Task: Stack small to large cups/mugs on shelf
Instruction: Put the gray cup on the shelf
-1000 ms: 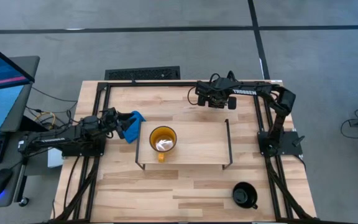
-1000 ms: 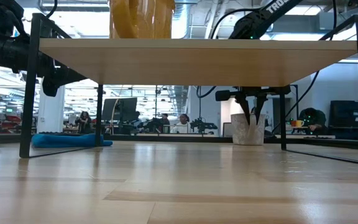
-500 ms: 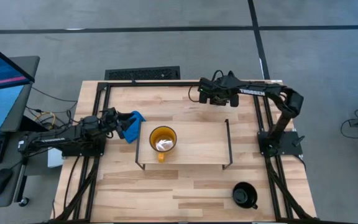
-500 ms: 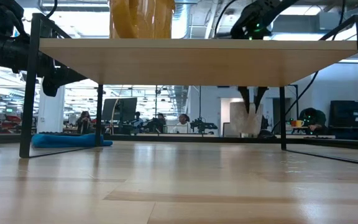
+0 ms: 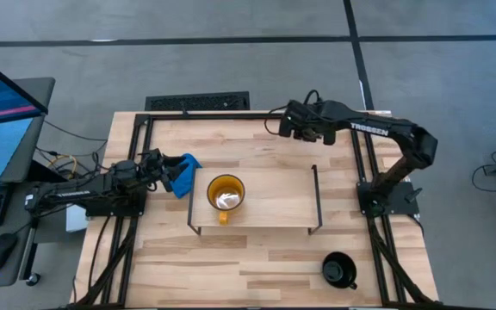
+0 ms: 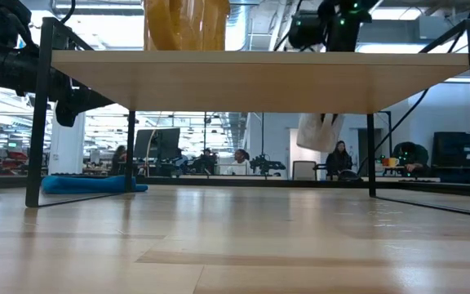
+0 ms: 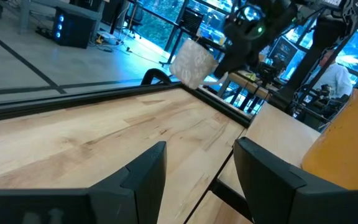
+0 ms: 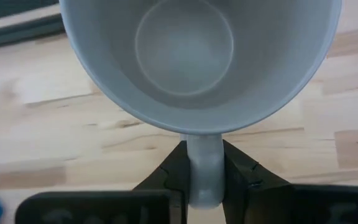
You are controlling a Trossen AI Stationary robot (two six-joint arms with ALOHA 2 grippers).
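The pale grey-white mug [image 8: 197, 56] is in my right gripper [image 8: 204, 182], above the table's far right part, behind the shelf [image 5: 269, 207]. The low view shows this mug [image 6: 317, 131] tilted and off the tabletop. A yellow-orange mug [image 5: 225, 193] stands upright on the shelf's left part, with something white inside it. A glossy black mug [image 5: 338, 269] sits on the tabletop near the near right corner. My left gripper [image 7: 197, 168] is open, well above the table left of the shelf, next to the blue cloth [image 5: 186, 165]. My right gripper pinches the grey mug's handle [image 8: 204, 158] between its two fingers [image 8: 166, 177], one on each side of the loop. The mug's open mouth faces the wrist camera. The mug is lifted clear of the table and hangs tilted [image 6: 317, 131].
The blue cloth lies at the shelf's left end. The shelf's black wire legs [image 5: 316, 198] stand at both ends. Black frame rails [image 5: 140, 146] run along the table's sides. A dark keyboard [image 5: 198, 102] lies past the far edge. People sit in the room beyond.
My right gripper has risen, shut on the grey mug's handle. The mug stood on the tabletop a second ago; it is now lifted clear and tipped over to a slant. The right arm's elbow has moved out to the right.
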